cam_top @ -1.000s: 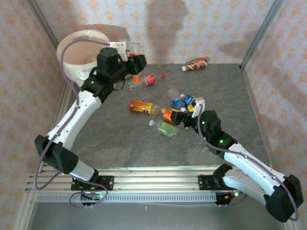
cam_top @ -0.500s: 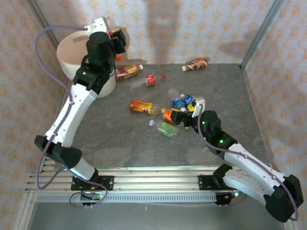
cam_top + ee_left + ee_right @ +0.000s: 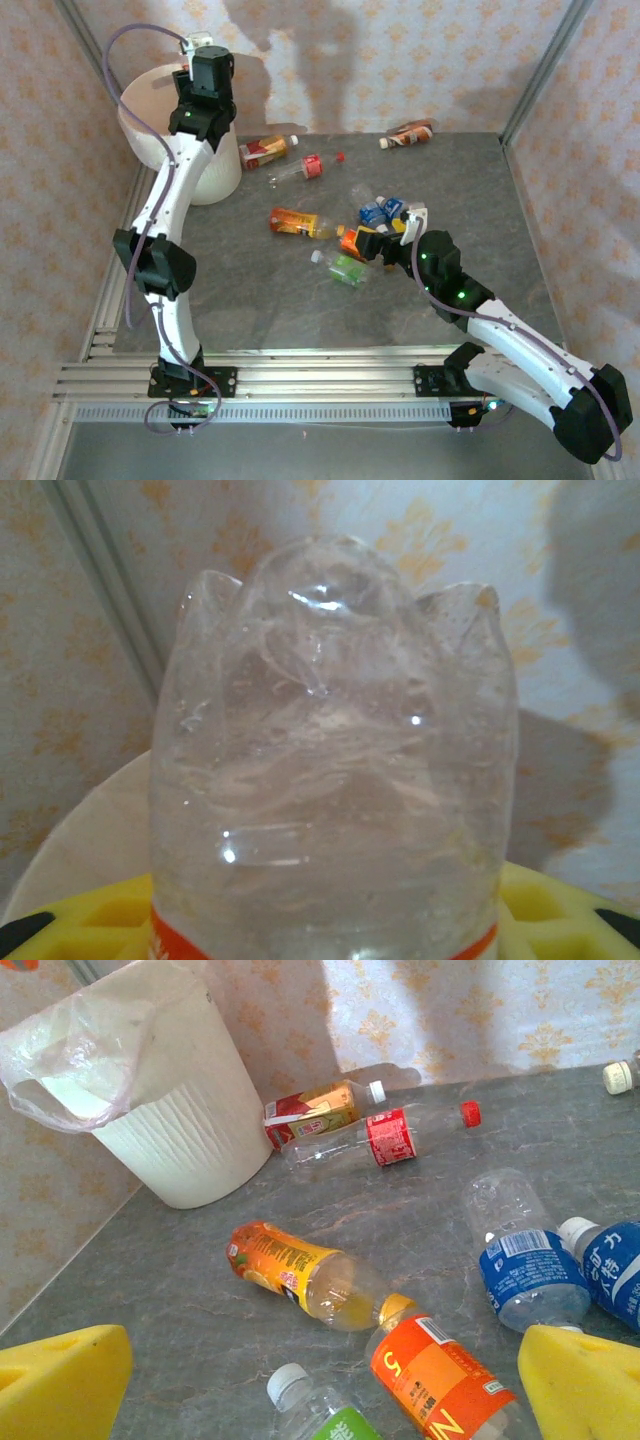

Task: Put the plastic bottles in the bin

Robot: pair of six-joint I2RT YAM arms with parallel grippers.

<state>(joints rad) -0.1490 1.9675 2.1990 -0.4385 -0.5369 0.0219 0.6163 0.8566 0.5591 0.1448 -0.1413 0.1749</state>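
One bottle (image 3: 330,740): being pinched in the half-open left gripper (image 3: 325,925), hanging over the bin (image 3: 140,100).
Other bottles (image 3: 300,1275): lying on the counter (image 3: 180,1260) beneath the right gripper (image 3: 320,1380), which is gaping wide and holding nothing.

Overhead, wrist close-ups; bin (image 3: 218,172) probably shared

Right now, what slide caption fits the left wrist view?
Left jaws grip a clear, orange-banded bottle, base outward, near the bin rim.
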